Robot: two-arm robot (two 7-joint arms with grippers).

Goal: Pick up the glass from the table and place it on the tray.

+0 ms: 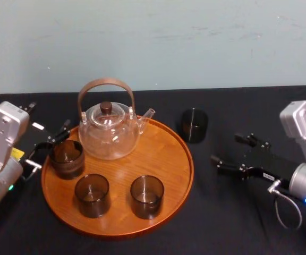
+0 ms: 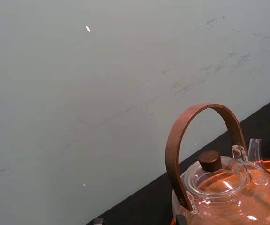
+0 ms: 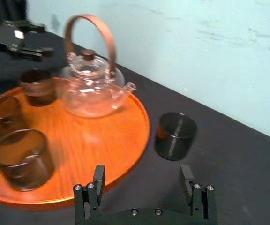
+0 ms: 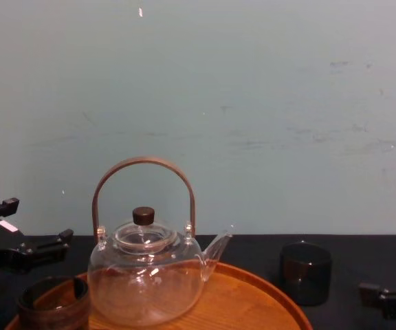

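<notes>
Near the left edge of the black-cloth table (image 1: 238, 223), the left gripper (image 1: 49, 146) is held with fingers spread beside the round orange-brown wooden tray (image 1: 166, 146). The short smoky-brown glass tumbler (image 1: 194, 125) is stood on the table, just off the tray's far-right rim. The right gripper (image 1: 226, 149) is held farther right, fingers spread.

The clear teapot (image 1: 109, 133) stands upright, its arched brown handle raised. A ribbed cup (image 1: 67, 158) sits just left of it. In front, left tumbler (image 1: 92, 195) and right tumbler (image 1: 147, 196) stand side by side.
</notes>
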